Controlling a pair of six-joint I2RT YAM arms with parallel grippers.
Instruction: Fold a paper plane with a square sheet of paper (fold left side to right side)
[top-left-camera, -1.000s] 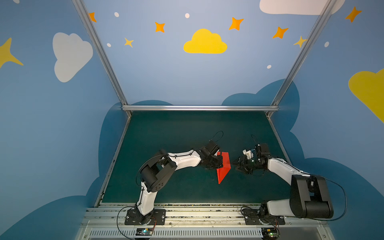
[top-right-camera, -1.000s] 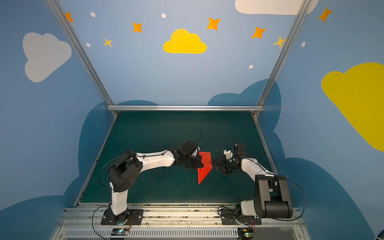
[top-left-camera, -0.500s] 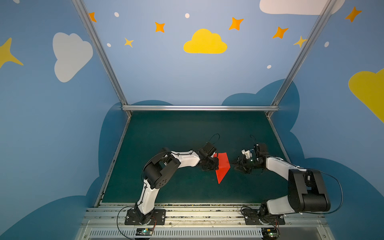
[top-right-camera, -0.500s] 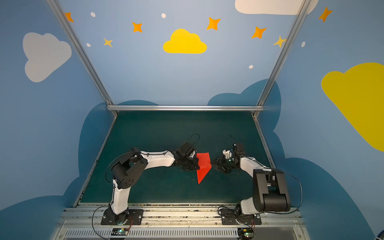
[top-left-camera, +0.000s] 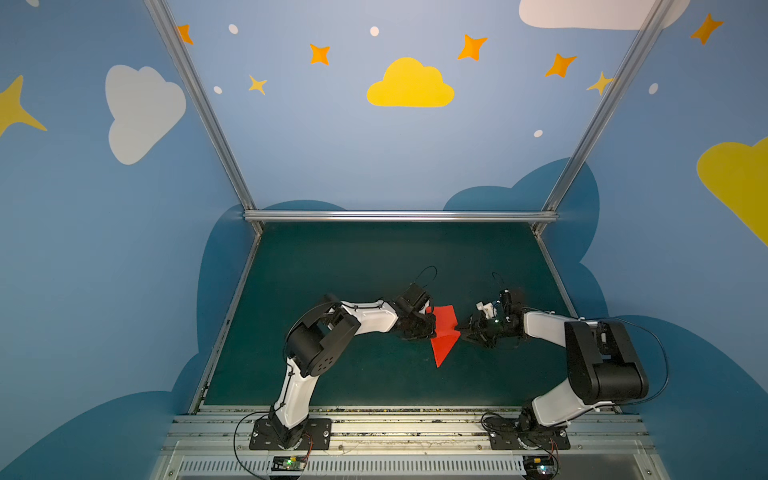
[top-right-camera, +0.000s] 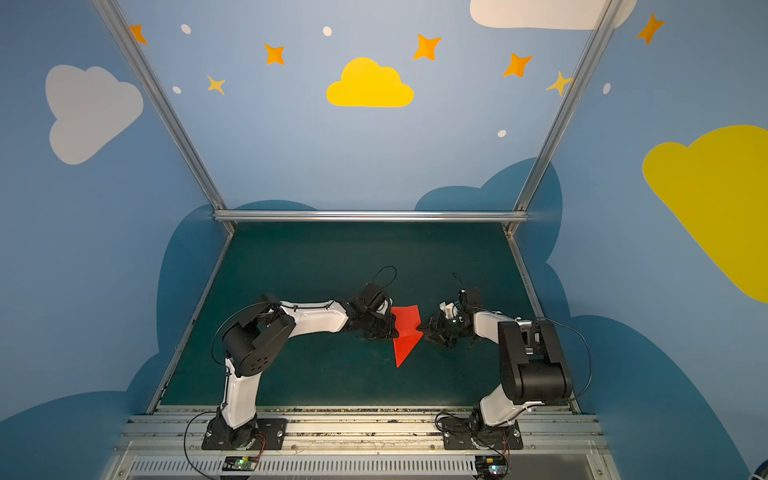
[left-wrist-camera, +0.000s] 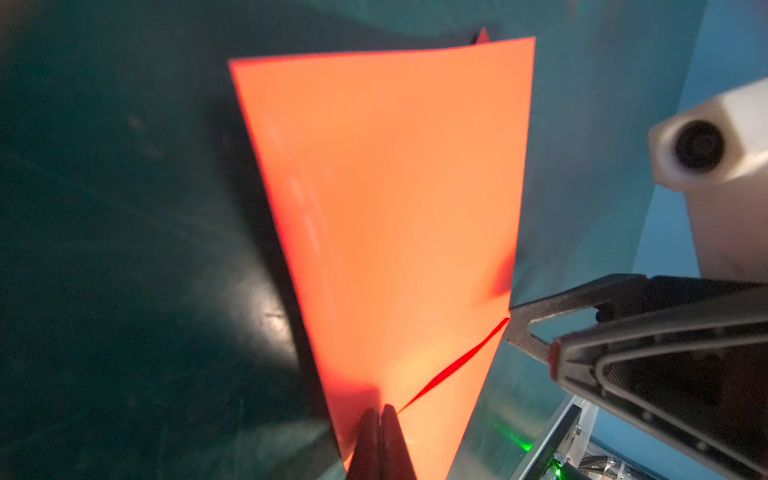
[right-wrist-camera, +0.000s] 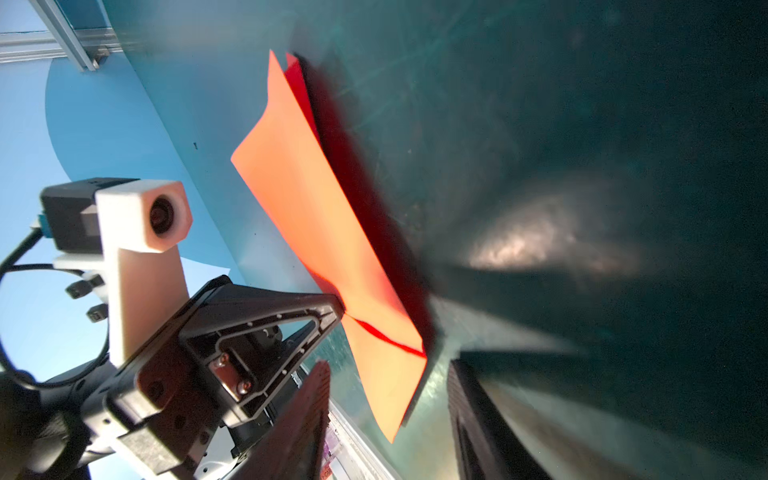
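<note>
Red paper plane (top-left-camera: 444, 334) sits pinched in left hand (top-left-camera: 432, 328), right hand (top-left-camera: 462, 331) parted at opposite edge.

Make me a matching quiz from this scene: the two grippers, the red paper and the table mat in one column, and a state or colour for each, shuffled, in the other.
Things:
1. left gripper
2. right gripper
3. red paper
4. table mat

States:
A. dark green
B. jaws apart, at the paper's right edge
C. shut, pinching the paper
D. arrow-shaped, between the two grippers

Pairs: 1-C, 2-B, 3-D, 4-A
</note>
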